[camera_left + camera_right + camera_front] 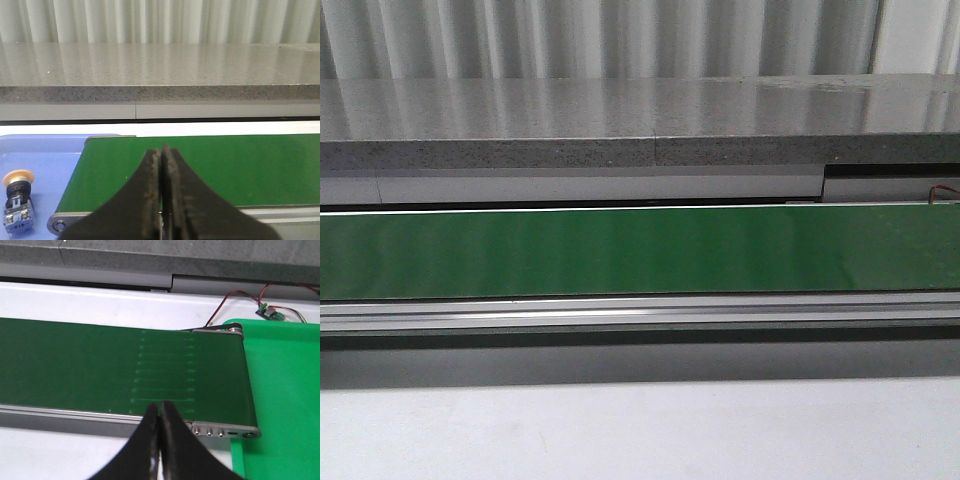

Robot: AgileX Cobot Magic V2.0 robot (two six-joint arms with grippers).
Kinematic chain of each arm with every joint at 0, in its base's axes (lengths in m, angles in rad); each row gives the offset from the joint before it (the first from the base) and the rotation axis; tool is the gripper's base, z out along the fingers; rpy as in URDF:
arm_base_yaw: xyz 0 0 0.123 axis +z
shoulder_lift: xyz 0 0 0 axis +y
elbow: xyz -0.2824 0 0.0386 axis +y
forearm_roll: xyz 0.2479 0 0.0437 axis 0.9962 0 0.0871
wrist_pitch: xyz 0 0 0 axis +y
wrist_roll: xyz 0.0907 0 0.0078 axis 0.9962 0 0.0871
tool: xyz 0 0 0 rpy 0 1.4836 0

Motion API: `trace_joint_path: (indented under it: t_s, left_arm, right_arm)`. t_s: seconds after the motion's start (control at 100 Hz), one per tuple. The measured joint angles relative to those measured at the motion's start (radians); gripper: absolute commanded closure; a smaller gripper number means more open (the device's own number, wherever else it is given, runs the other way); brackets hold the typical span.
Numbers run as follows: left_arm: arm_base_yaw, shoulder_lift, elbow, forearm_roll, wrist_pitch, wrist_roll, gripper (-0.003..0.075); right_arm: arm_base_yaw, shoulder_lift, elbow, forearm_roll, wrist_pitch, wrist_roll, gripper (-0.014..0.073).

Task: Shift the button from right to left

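Black fingers were what you saw first in each wrist view. Your left gripper (161, 195) had its two fingers pressed together, with only a thin seam between them and nothing pinched. Your right gripper (160, 440) was the same: both fingers met along a narrow line and held nothing. Neither gripper touched the belt (640, 250); each hung above its near edge, at the bottom centre of its frame.

You had one button (18, 200) to look for, and it lay at the lower left of the left wrist frame, on a blue tray (45, 155). Its yellow-orange cap pointed toward the top of the frame and its blue-and-clear body toward the bottom edge. It sat well apart from the left gripper, just beside the belt's end roller.

You could count one green belt, which crossed the middle of the front frame from edge to edge, with one metal rail (640, 312) below it. One grey stone ledge (640, 120) ran behind it in the upper part. One green tray (285, 400) filled the right side of the right wrist frame, past the belt's other end. One small circuit board (269, 312) with red and black wires sat at the upper right there. In the front view neither gripper nor the button appeared.
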Motion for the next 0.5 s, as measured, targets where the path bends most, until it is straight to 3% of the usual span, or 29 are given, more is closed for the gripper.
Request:
trace_joint_path:
  t_s: [0.14,0.32,0.5]
  left_arm:
    - [0.000,0.000,0.000,0.000,0.000,0.000,0.0740]
    - [0.000,0.000,0.000,0.000,0.000,0.000,0.0740]
    - [0.000,0.000,0.000,0.000,0.000,0.000,0.0740]
  right_arm:
    - [0.052,-0.086,0.108,-0.042,-0.116,0.037,0.0661]
    - [0.079,-0.253,0.274,-0.174,-0.265,0.216,0.0661]
    - [0.079,-0.425,0.412,-0.233,-0.324,0.303,0.0661]
